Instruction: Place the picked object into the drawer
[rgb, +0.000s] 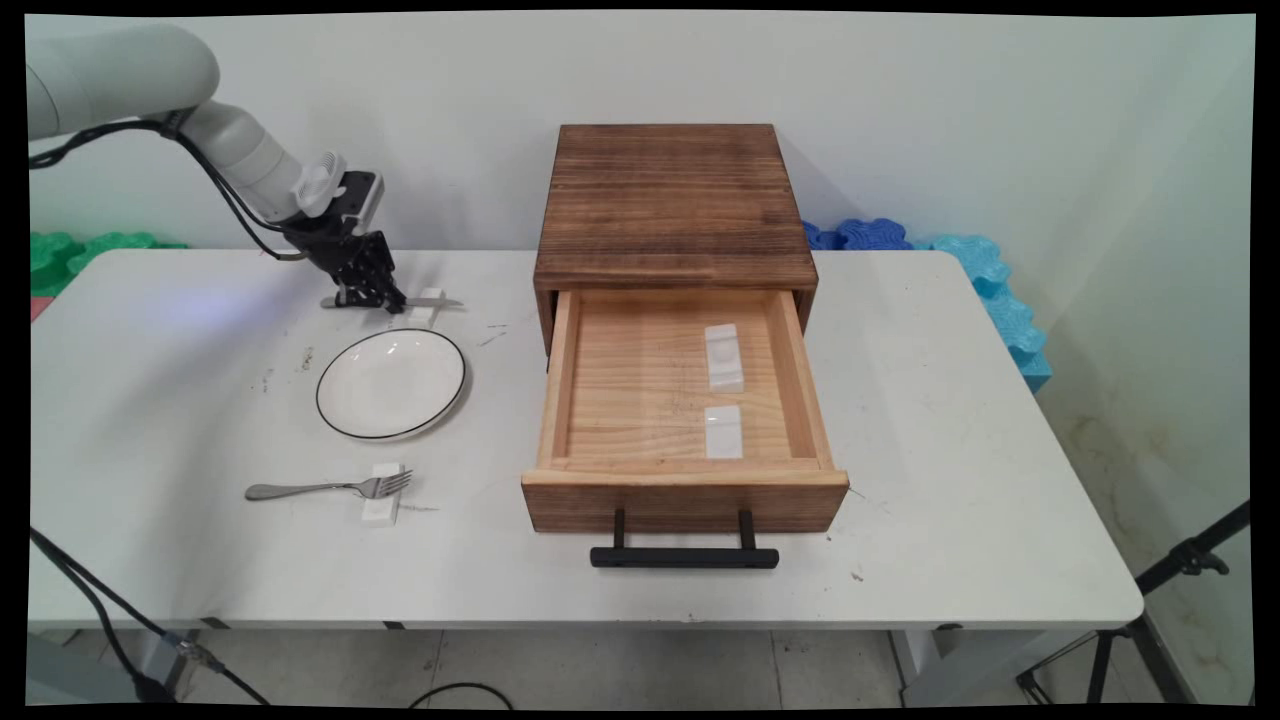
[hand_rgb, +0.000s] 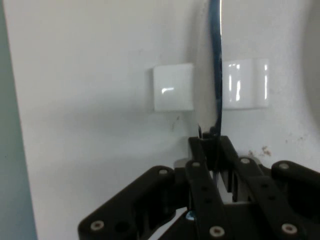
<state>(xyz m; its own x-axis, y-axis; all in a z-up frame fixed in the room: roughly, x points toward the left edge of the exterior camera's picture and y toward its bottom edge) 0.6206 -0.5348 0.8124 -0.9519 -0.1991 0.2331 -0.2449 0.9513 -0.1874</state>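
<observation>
Behind round plate (rgb: 391, 383), hand (rgb: 378, 297) apparently pinches thin knife (rgb: 432, 301).

We can't read any text, label, brand, number or sign in either view
</observation>
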